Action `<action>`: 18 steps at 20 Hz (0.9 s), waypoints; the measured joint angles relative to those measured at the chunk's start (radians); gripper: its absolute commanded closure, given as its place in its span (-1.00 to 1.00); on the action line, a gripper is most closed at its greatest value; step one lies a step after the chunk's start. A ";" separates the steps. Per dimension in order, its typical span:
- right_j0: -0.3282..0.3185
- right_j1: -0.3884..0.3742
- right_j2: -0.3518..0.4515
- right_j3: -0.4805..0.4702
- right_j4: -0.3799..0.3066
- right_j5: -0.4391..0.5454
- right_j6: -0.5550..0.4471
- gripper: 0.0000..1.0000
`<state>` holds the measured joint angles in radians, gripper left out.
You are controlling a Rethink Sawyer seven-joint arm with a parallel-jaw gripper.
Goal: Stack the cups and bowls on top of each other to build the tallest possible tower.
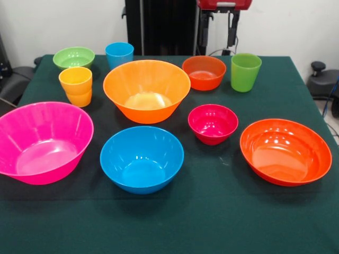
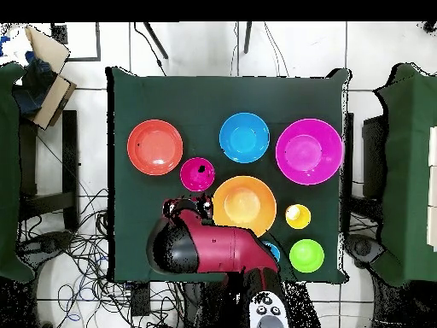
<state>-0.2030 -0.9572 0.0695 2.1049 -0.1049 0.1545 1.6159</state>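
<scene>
- Front view: every piece is seen standing apart on the worktop point(image 1: 222, 222), so no tower is judged to have been started yet.
- At the centre the big orange bowl point(image 1: 146, 90) is found; the big pink bowl point(image 1: 42, 142) lies at 8 o'clock from it, the medium blue bowl point(image 1: 142, 159) at 6 o'clock, the wide red-orange bowl point(image 1: 285, 151) at 4 o'clock, and the small magenta bowl point(image 1: 213, 123) between those last two.
- Along the far edge the small green bowl point(image 1: 73, 57), the blue cup point(image 1: 119, 54), the small orange-red bowl point(image 1: 204, 72) and the green cup point(image 1: 246, 72) are ranged; the yellow-orange cup point(image 1: 76, 86) stands at 9 o'clock from the big orange bowl.
- The claw point(image 1: 231, 34) is glimpsed only at the top edge, well above the green cup; it is apart.
- In the overhead view the arm point(image 2: 209, 248) is seen over the worktop's base side, hiding the orange-red bowl and the green cup.
- A wide bowl is best chosen as the base, with smaller bowls added in falling order and the cups kept for last.
- A bowl should be gripped by one wall at the rim, lifted clear of its neighbours and centred before release, since glossy walls are likely to slip.
</scene>
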 measured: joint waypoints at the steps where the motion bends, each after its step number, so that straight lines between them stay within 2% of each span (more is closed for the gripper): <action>1: 0.002 0.003 -0.002 0.000 0.000 0.000 0.000 -1.00; 18: -0.004 0.100 -0.009 0.000 0.000 -0.001 0.000 -1.00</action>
<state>-0.2066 -0.8567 0.0609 2.1046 -0.1047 0.1539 1.6159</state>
